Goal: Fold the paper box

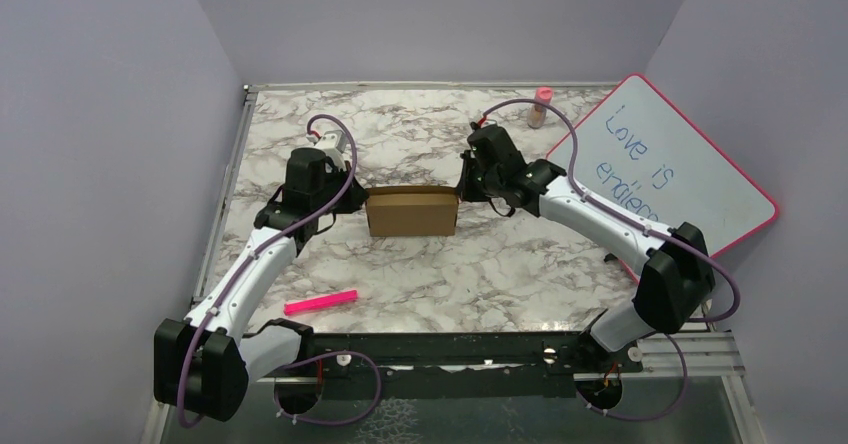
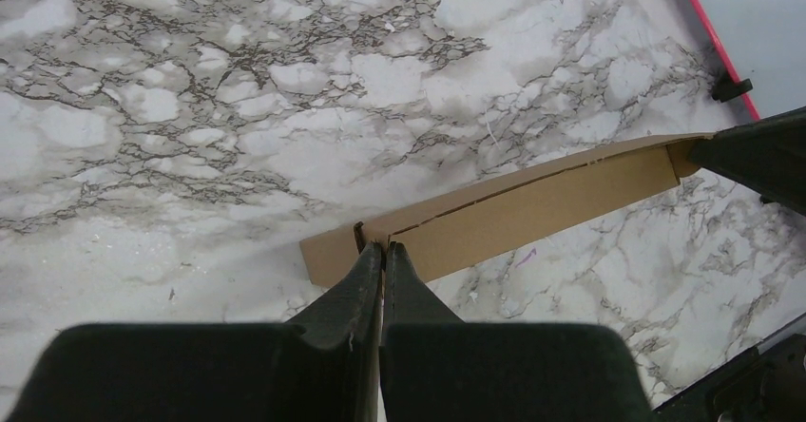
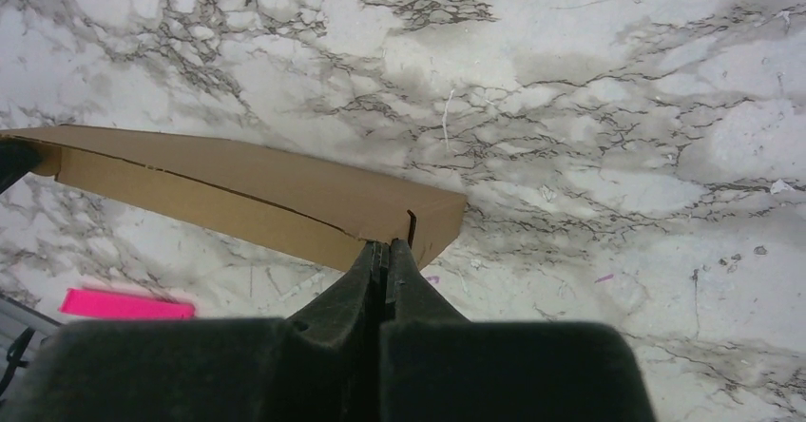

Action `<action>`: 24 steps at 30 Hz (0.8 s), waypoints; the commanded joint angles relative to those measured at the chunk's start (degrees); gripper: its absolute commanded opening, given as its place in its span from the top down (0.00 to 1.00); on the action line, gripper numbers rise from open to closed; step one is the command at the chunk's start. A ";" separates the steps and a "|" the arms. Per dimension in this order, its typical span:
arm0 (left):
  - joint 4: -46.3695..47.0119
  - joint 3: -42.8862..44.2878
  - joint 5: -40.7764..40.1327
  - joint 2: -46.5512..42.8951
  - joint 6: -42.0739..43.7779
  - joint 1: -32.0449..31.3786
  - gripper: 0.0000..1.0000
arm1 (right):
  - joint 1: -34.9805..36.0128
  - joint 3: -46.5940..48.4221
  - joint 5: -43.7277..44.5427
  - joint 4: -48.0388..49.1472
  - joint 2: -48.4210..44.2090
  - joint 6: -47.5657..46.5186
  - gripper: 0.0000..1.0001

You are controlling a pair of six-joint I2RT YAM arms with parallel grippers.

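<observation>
The paper box [image 1: 412, 211] lies in the middle of the marble table as a low brown folded box with its lid down. My left gripper [image 1: 354, 206] is at its left end, my right gripper [image 1: 462, 193] at its right end. In the left wrist view the shut tips [image 2: 384, 247] touch the box [image 2: 532, 203] at its top edge, beside a slit. In the right wrist view the shut tips [image 3: 388, 245] rest the same way against the box [image 3: 238, 189] near a slit. I see no cardboard between either pair of jaws.
A pink-framed whiteboard [image 1: 670, 164] with blue writing leans at the right, its corner visible in the left wrist view [image 2: 751, 23]. A pink marker [image 1: 321, 303] lies near the front left. A small pink-capped bottle [image 1: 541, 107] stands at the back. Purple walls enclose the table.
</observation>
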 commanded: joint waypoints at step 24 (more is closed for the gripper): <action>-0.77 -0.96 -3.14 -1.19 0.50 -5.27 1.00 | 6.51 -8.61 7.97 3.27 -0.64 0.09 0.99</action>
